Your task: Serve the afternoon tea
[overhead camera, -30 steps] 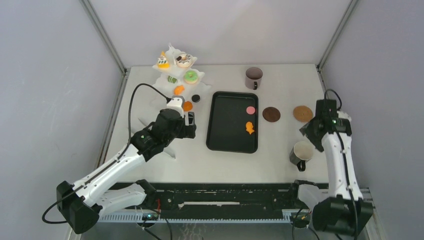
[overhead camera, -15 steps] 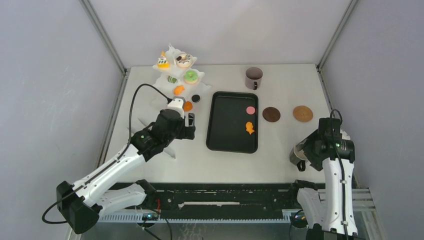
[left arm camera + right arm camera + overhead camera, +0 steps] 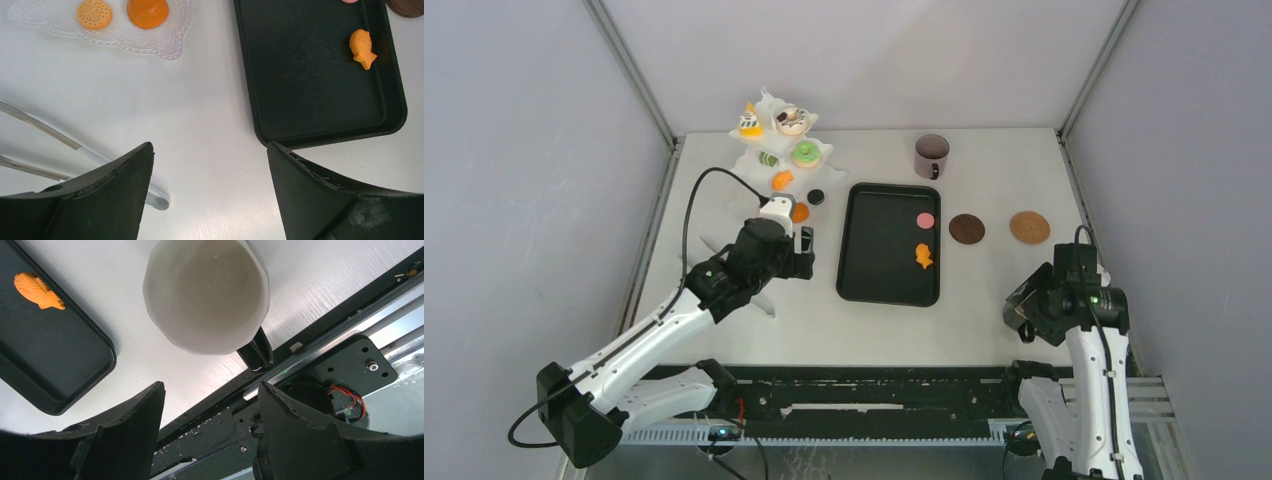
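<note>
Now | left gripper (image 3: 210, 150) is held spread, empty, just left of the black tray (image 3: 879, 262) | right gripper (image 3: 211, 387) is held spread, empty, right of the tray, over a pale-lined mug (image 3: 205, 295) | second mug (image 3: 931, 155) is stood beyond the tray's far right corner | fish pastry (image 3: 922, 256) and pink pastry (image 3: 925, 220) are laid in the tray | other pastries (image 3: 804, 153) are kept on the white stand (image 3: 749, 163), beyond the tray's far left corner

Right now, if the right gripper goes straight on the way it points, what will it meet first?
Probably the mug. It stands upright on the table, in line with the gap of the open right gripper, and nothing lies between them. How far ahead it is, I cannot judge.
</note>
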Tool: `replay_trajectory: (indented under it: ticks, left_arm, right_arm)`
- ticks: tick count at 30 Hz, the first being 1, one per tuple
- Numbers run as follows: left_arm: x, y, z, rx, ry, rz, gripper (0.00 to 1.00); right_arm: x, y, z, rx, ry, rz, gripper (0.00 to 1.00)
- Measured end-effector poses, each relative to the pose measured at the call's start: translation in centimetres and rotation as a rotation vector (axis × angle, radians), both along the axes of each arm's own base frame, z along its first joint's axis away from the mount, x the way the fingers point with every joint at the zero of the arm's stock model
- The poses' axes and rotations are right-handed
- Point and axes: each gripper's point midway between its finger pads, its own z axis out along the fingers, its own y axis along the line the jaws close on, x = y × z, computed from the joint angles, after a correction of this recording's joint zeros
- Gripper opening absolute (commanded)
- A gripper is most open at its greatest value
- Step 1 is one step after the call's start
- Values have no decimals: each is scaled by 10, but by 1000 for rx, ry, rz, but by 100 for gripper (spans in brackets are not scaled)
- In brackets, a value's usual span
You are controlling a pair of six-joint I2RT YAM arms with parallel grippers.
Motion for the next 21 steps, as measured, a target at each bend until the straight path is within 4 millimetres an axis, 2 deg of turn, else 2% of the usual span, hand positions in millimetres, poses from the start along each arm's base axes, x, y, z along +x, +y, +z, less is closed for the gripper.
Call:
replay_trajectory:
  ticks: [4, 9, 21]
  left_arm:
    - [0, -1, 0, -2, 1, -3, 88]
    - [0, -1, 0, -2, 1, -4, 88]
    - [-1, 0, 3, -6, -7, -5, 88]
  right_arm:
    - [-1, 1, -6, 5, -4, 3, 78]
    - [-1, -3, -9, -16, 3, -9, 88]
    - [0, -8, -15, -82, 72, 12, 89]
